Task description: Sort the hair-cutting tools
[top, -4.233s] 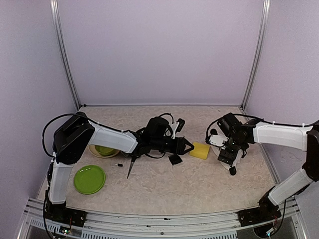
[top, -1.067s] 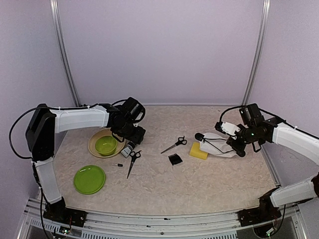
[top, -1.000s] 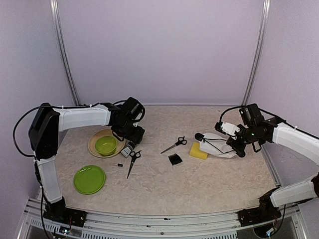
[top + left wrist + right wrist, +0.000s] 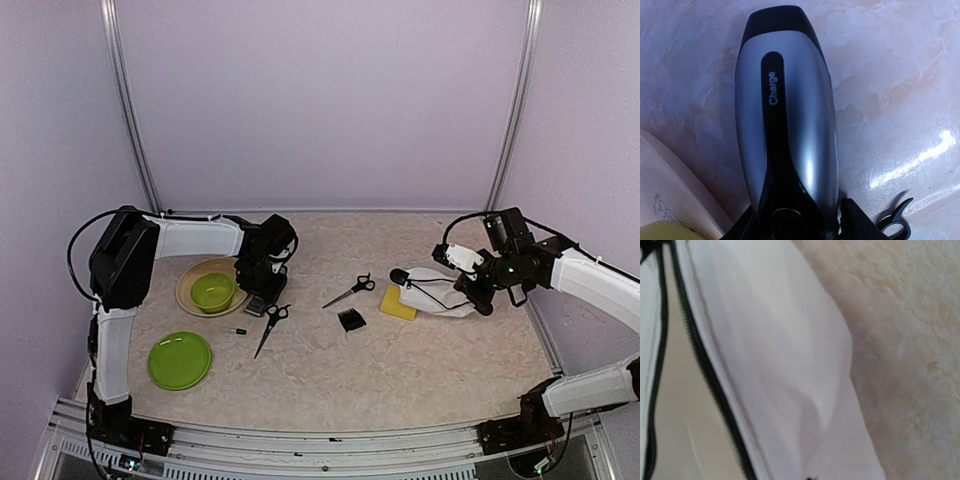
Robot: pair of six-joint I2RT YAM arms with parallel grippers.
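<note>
The black-and-silver clipper (image 4: 785,130) lies flat on the table beside the tan dish. My left gripper (image 4: 263,288) is down over its near end, a finger on each side. The right fingertip (image 4: 857,222) stands a sliver off the clipper's body. One pair of scissors (image 4: 267,326) lies just right of the clipper, and another pair (image 4: 350,290) lies mid-table. The comb guard (image 4: 351,319) lies below that second pair, and the thin pin (image 4: 235,331) lies left of the first. My right gripper (image 4: 472,291) is shut on the white pouch (image 4: 770,355); its fingers are hidden in the wrist view.
A green bowl (image 4: 212,292) sits on a tan dish (image 4: 186,285) left of the clipper. A green plate (image 4: 180,360) lies near the front left. A yellow sponge (image 4: 398,303) rests against the pouch's left end. Purple walls close in on three sides.
My left gripper has come down over the clipper and its jaws have narrowed around it. The right gripper has shut on the pouch and risen.
</note>
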